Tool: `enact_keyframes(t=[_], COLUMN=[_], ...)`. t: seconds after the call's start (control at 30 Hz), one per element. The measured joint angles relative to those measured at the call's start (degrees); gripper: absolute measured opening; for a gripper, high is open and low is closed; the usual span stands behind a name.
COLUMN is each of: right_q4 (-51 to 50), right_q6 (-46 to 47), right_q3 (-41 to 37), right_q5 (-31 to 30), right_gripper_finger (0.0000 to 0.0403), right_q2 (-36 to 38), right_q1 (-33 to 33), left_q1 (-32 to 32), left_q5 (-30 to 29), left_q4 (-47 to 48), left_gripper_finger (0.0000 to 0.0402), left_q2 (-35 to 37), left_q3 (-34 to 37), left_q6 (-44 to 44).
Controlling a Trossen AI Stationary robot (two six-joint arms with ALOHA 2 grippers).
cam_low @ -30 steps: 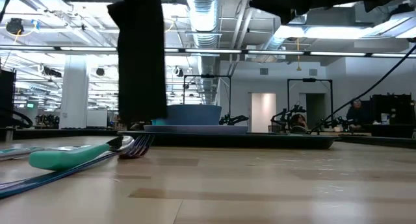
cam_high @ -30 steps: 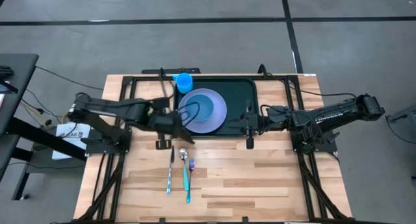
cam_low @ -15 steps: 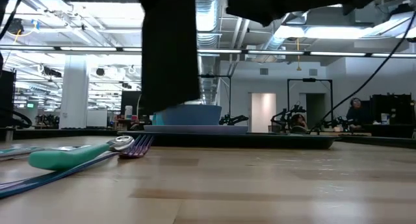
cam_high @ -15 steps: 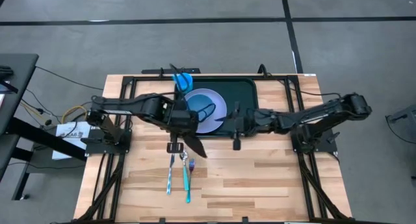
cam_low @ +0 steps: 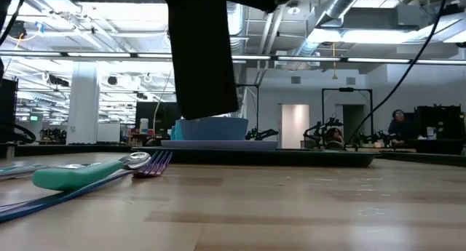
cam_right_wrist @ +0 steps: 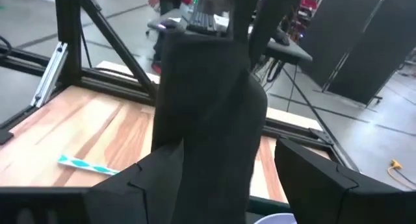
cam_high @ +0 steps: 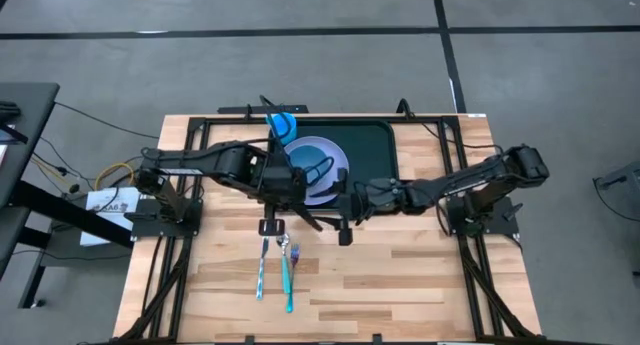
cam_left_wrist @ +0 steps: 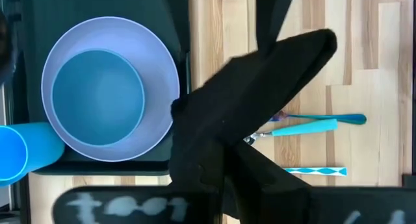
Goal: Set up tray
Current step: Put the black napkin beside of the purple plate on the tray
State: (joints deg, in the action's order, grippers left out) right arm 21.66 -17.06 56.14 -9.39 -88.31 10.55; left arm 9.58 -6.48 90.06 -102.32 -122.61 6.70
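While the cutlery (cam_high: 277,263) lies on the near wood, the left gripper (cam_high: 283,197), clamped on a hanging black napkin (cam_low: 202,54), faces the right gripper (cam_high: 336,213), jaws spread beside the cloth; beyond sits the tray (cam_high: 375,150).

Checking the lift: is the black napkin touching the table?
Apart. In the low view the napkin hangs clear above the table, the bowl visible beneath its edge.

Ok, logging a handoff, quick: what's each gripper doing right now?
Left gripper: shut on the black napkin, holding it above the table.
Right gripper: open, fingers either side of the hanging napkin.
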Motion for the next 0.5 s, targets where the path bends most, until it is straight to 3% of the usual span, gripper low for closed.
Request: enact_keyframes(t=[0.33,0.5], right_q4=[-12.61,-11.51], right_q6=[0.5,0.5], right_q3=[1.16,1.15], right_q5=[-1.36,-1.25], right_gripper_finger=[0.0233,0.0233], right_q2=[5.22,5.6], right_q1=[3.06,4.86], left_q1=[-0.09,-0.29], left_q5=[-0.56,-1.68], left_q4=[-0.03,-0.04], left_gripper_finger=[0.0,0.0], left_q2=[0.02,0.02], left_q3=[0.02,0.02], left_q6=[-1.41,-1.64])
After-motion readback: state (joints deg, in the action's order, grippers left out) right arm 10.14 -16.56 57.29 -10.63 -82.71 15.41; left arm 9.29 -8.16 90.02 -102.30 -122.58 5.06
